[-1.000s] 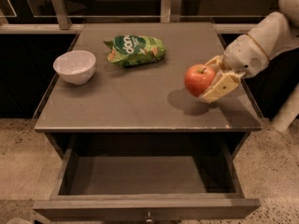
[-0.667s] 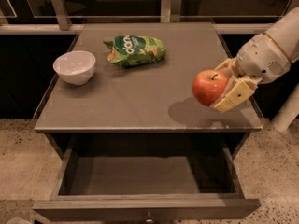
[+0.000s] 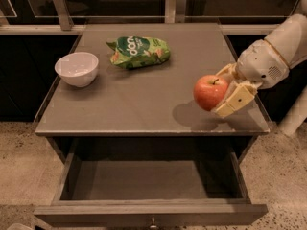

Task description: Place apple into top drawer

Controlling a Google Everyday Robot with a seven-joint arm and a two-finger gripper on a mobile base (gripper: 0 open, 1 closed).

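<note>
In the one camera view, we see the gripper at the right of centre, its pale fingers pinching the apple from the right side, one above and one below. The apple hangs clear of the table, over its right front part, with a shadow on the grey top just beneath it. The drawer stands pulled open across the bottom of the frame, its floor showing and its knob at the lower edge. A white bowl sits at the upper left of the tabletop and a green bag lies near the top centre, both well apart from the apple. We judge the apple to be firm, smooth and fairly light, round enough to roll once let go and liable to bruise if dropped from height. A hold across its widest part, as here, seems soundest to us. We would lower it close to the drawer floor before the fingers part, so that it settles rather than bounces.
</note>
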